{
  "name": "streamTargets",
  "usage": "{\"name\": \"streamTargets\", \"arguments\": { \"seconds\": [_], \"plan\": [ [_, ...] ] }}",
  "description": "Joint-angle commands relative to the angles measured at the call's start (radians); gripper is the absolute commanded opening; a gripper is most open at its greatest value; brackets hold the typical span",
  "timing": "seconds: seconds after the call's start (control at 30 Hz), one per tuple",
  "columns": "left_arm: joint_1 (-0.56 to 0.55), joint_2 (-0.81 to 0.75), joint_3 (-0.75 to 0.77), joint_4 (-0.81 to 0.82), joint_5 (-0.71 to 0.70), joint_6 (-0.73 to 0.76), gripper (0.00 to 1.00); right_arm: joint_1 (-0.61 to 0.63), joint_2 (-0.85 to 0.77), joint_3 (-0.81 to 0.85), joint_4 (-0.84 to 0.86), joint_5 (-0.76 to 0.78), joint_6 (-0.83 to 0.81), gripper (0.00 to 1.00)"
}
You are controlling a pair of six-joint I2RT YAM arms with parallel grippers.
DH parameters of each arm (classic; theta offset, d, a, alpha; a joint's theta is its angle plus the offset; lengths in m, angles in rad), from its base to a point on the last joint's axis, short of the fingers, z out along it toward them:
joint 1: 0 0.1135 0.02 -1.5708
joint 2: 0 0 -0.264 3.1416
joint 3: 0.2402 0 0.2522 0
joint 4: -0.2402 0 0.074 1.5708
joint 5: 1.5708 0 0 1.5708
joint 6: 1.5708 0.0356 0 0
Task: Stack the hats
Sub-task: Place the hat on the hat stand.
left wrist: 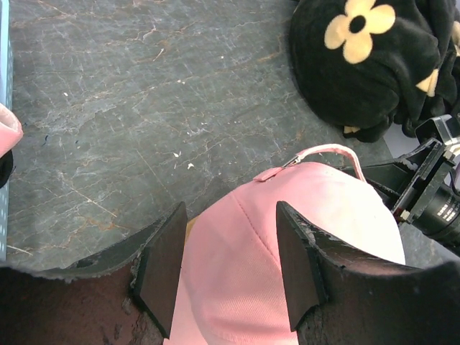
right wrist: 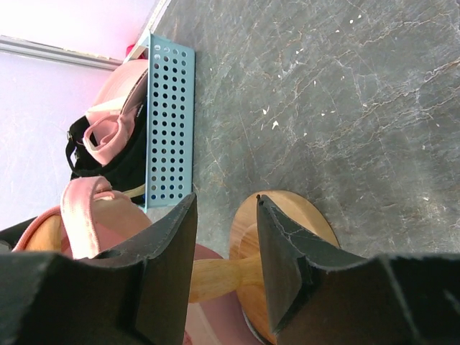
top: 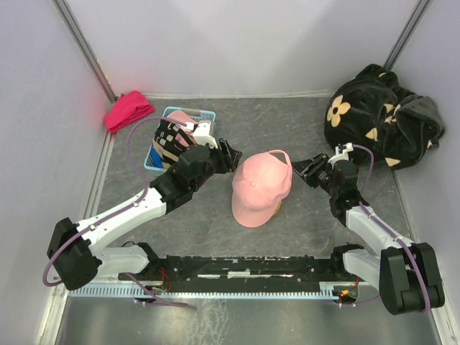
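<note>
Both jaws apart on left gripper [left wrist: 230, 212] and right gripper [right wrist: 226, 201]; blue basket [right wrist: 169, 122] holds pink hat [top: 180, 117] and black hat [top: 167, 141].

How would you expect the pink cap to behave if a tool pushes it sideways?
The pink cap looks like soft cloth, so it probably dents rather than hold shape. It appears perched on a wooden stand with a narrow post, so a push may slide it off or tip the stand.

The pink hat [top: 260, 188] is soft cloth. Its stand [right wrist: 298, 207] is smooth wood. The basket [right wrist: 171, 122] at ten o'clock is plastic.
</note>
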Motion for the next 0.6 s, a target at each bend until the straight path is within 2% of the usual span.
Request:
{"name": "streamTargets", "arguments": {
  "seconds": [0.0,0.4,0.57],
  "plan": [
    [-0.003,-0.023,0.034,0.016,-0.019,0.034,0.60,0.005,-0.032,0.036,0.007,0.013,-0.012,0.47],
    [-0.004,-0.032,0.035,0.005,-0.046,0.043,0.61,0.005,-0.102,0.045,-0.082,0.037,-0.063,0.48],
    [-0.004,-0.053,0.038,-0.022,-0.126,0.040,0.63,0.005,-0.138,0.046,-0.132,0.067,-0.085,0.48]
  ]
}}
